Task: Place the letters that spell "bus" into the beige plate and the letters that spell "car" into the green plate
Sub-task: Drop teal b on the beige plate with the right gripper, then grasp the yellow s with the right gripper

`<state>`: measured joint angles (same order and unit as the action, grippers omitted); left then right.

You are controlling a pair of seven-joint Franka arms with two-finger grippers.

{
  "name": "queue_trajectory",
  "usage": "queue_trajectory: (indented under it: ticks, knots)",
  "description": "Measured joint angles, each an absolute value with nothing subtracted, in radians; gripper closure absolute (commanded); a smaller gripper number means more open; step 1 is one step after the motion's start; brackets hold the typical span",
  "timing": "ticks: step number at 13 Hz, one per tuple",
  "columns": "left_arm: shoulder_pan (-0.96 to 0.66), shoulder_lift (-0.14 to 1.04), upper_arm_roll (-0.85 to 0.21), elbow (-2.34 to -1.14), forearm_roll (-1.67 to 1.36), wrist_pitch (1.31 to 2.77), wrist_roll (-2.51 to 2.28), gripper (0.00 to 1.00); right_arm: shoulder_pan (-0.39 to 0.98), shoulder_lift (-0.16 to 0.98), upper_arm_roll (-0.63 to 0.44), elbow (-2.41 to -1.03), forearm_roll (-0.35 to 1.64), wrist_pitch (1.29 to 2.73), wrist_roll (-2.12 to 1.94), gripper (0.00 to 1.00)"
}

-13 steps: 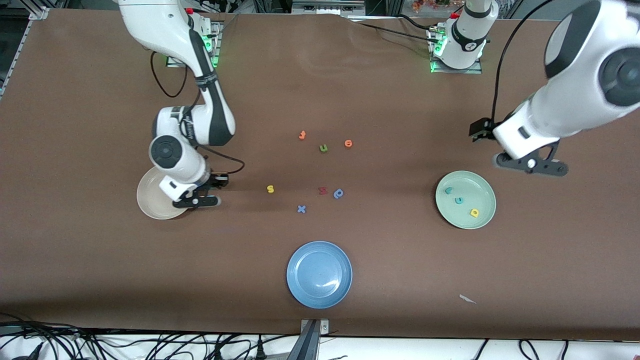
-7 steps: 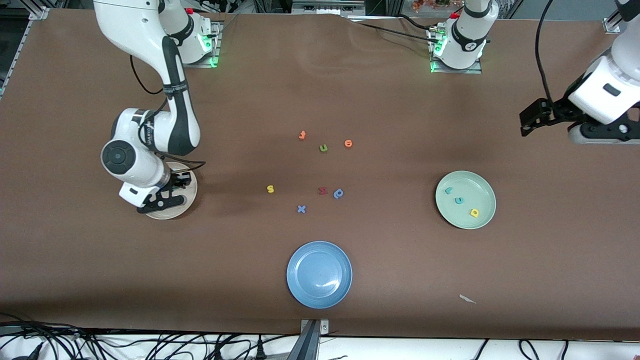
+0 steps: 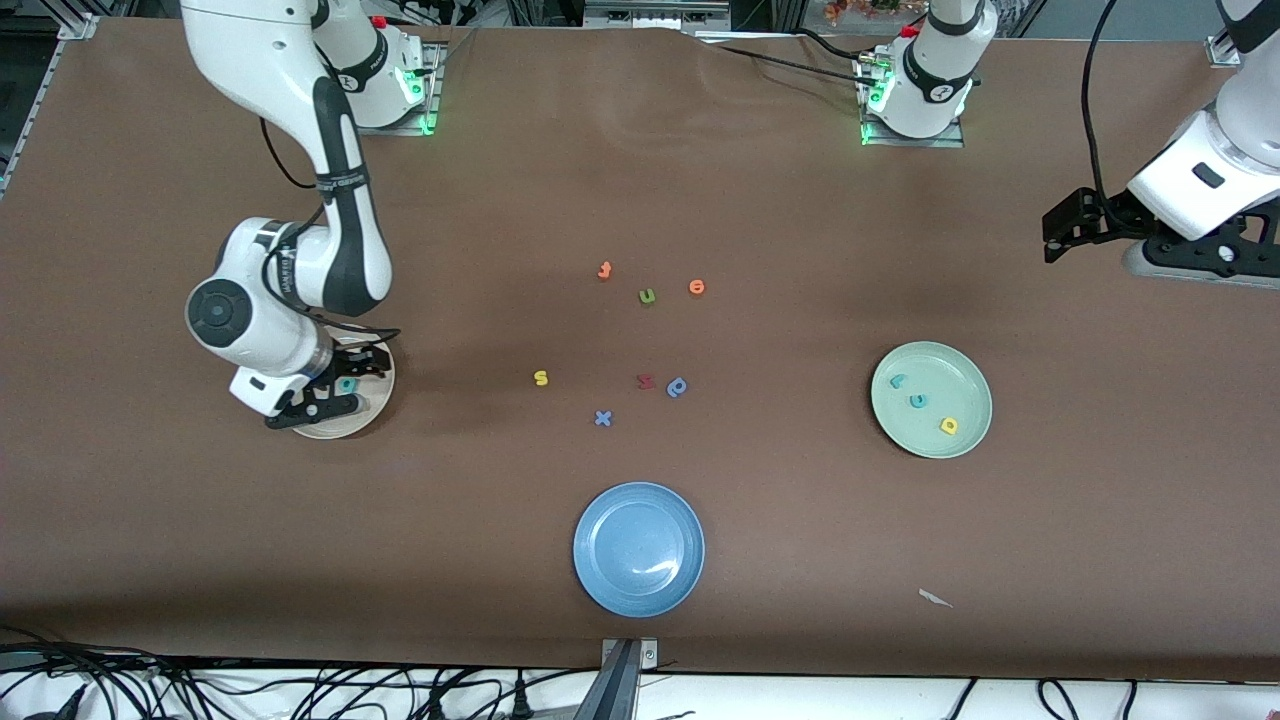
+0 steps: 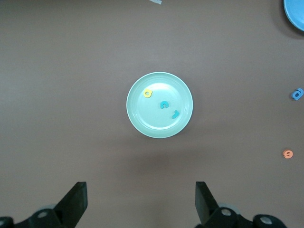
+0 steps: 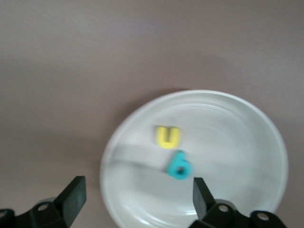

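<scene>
With the teal b (image 5: pixel 180 166) and yellow u (image 5: pixel 168 137) lying in the beige plate (image 3: pixel 375 405) beneath the wide-open, empty right gripper (image 5: pixel 135 199), the yellow s (image 3: pixel 541 378) at mid-frame could squirt from a sloppy pinch, while the left gripper (image 4: pixel 140 202) waits open and empty at upper right.

Right end effector (image 3: pixel 322 398) hangs open over the beige plate (image 3: pixel 372 408).

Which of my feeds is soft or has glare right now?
Right wrist view: smeared by motion blur, the beige plate streaky, though the yellow "u" and teal "b" are still readable. Left wrist view: sharp, with a patch of glare on the green plate. Front view: sharp, with a small glare streak on the blue plate.
</scene>
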<state>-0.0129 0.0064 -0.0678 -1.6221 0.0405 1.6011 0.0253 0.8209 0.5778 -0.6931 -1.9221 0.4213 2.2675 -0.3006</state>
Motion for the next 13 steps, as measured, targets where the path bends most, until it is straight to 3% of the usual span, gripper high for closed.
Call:
queue_trajectory:
  ticks: [4, 10, 13]
  knots:
    - [-0.013, 0.006, -0.048, -1.623, 0.021, 1.602, -0.019, 0.00, 0.936, 0.577, -0.654, -1.881, 0.430, 2.266, 0.005, 0.01]
    - [-0.013, 0.007, -0.047, -1.624, 0.021, 1.593, -0.017, 0.00, 0.944, 0.607, -0.519, -1.789, 0.430, 2.270, 0.264, 0.01]
    - [-0.012, 0.007, -0.046, -1.624, 0.021, 1.591, -0.017, 0.00, 0.944, 0.665, -0.473, -1.758, 0.430, 2.349, 0.337, 0.03]
